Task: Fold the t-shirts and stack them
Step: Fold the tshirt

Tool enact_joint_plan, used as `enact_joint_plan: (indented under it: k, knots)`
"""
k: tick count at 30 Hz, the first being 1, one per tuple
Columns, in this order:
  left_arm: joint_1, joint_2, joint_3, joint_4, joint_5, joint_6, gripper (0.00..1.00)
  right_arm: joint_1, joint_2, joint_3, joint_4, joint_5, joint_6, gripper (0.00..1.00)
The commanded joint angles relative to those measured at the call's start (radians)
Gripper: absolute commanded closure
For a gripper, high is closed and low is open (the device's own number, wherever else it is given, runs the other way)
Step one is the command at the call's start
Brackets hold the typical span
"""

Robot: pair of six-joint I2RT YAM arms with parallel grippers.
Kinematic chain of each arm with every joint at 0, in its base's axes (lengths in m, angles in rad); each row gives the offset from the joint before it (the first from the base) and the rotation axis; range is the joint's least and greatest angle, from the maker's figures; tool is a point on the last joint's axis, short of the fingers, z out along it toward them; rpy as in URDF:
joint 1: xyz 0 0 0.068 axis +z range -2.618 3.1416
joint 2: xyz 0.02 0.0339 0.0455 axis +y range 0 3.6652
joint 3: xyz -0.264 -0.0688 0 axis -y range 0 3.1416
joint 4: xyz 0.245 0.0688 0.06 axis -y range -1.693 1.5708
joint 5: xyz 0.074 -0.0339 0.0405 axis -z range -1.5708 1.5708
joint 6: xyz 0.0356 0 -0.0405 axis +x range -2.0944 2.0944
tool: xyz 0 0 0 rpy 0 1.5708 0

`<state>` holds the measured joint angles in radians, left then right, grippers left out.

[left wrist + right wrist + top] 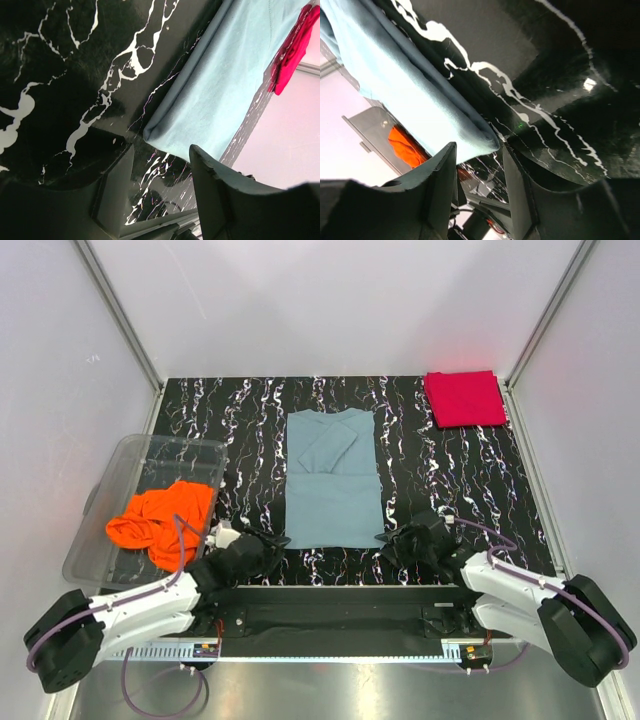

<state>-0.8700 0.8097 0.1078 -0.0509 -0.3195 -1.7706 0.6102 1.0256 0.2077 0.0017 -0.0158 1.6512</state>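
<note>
Top external view: grey-blue t-shirt lies part-folded on the surface, likely limp and light — left fingers and right fingers, spread and empty, sit at its near hem corners, the likeliest holds

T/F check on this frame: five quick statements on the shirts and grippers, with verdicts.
1. The orange t-shirt lies in the clear bin. True.
2. The red t-shirt is spread out flat in the middle. False: it sits folded at the far right corner of the table; the grey-blue t-shirt is in the middle.
3. The left gripper is shut on cloth. False: it is open at the grey-blue t-shirt's near left corner.
4. The right gripper is open at that shirt's near right corner. True.
5. All three shirts form one stack. False: each lies apart.
</note>
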Motion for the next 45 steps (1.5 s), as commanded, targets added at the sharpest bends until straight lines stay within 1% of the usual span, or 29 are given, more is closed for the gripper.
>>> enact_joint_plan:
  k: [1,6,12,18,19,20,21,22,23,24,25,26,27,28,29,30,31,33,35,37,39,41,45]
  knots:
    - [-0.004,0.052,-0.033,-0.132,0.026,-0.151,0.45,0.008,0.027,-0.022,-0.167,0.115,-0.002,0.51]
    - [-0.009,0.135,-0.030,-0.090,0.045,-0.193,0.47,0.008,0.096,0.009,-0.167,0.117,-0.018,0.52]
    - [-0.007,0.187,-0.033,-0.086,0.036,-0.236,0.50,0.010,0.106,0.024,-0.167,0.122,-0.013,0.57]
    - [-0.009,0.189,-0.045,-0.080,-0.003,-0.244,0.58,0.014,0.136,0.024,-0.167,0.123,-0.005,0.62]
    - [-0.009,0.187,-0.048,-0.076,-0.004,-0.245,0.62,0.014,0.142,0.028,-0.166,0.125,-0.011,0.64]
    - [-0.009,0.186,-0.054,-0.073,-0.006,-0.247,0.68,0.014,0.152,0.033,-0.161,0.126,-0.017,0.70]
    - [-0.009,0.175,-0.063,-0.051,-0.012,-0.244,0.72,0.014,0.169,0.038,-0.157,0.126,-0.025,0.86]
    - [-0.007,0.165,-0.069,-0.038,-0.013,-0.242,0.77,0.014,0.177,0.045,-0.154,0.123,-0.039,0.90]
    - [-0.009,0.155,-0.080,-0.035,-0.010,-0.240,0.91,0.014,0.182,0.051,-0.154,0.111,-0.048,0.94]
    - [-0.009,0.119,-0.085,-0.041,-0.007,-0.234,0.95,0.016,0.185,0.058,-0.154,0.105,-0.062,0.99]
    - [-0.009,0.097,-0.094,-0.050,-0.004,-0.233,0.99,0.014,0.182,0.068,-0.155,0.088,-0.097,1.00]
    - [-0.009,0.067,-0.097,-0.061,-0.001,-0.233,1.00,0.014,0.165,0.073,-0.157,0.082,-0.117,1.00]
    - [-0.009,0.036,-0.102,-0.094,-0.004,-0.230,1.00,0.014,0.153,0.078,-0.161,0.077,-0.134,1.00]
    - [-0.009,-0.037,-0.105,-0.116,-0.006,-0.224,1.00,0.014,0.140,0.084,-0.176,0.065,-0.155,1.00]
    - [-0.009,-0.076,-0.103,-0.142,-0.007,-0.216,1.00,0.013,0.119,0.085,-0.183,0.059,-0.168,1.00]
    - [-0.009,-0.110,-0.100,-0.196,-0.013,-0.204,1.00,0.014,0.108,0.090,-0.193,0.054,-0.182,1.00]
    - [-0.009,-0.186,-0.093,-0.219,-0.015,-0.193,1.00,0.014,0.097,0.102,-0.221,0.041,-0.204,1.00]
    - [-0.009,-0.252,-0.085,-0.280,-0.012,-0.162,1.00,0.016,0.073,0.113,-0.232,0.028,-0.231,1.00]
    - [-0.009,-0.324,-0.077,-0.306,0.002,-0.141,1.00,0.016,0.059,0.136,-0.242,0.019,-0.272,1.00]
    - [-0.009,-0.349,-0.069,-0.325,0.036,-0.112,1.00,0.020,0.047,0.165,-0.265,-0.021,-0.306,1.00]
    - [-0.007,-0.365,-0.053,-0.354,0.060,-0.067,1.00,0.025,0.033,0.196,-0.287,-0.029,-0.335,1.00]
    - [-0.009,-0.369,-0.016,-0.380,0.068,-0.034,1.00,0.034,0.022,0.208,-0.307,-0.039,-0.352,1.00]
    - [-0.009,-0.365,0.078,-0.484,0.056,0.072,1.00,0.051,-0.009,0.217,-0.324,-0.049,-0.360,1.00]
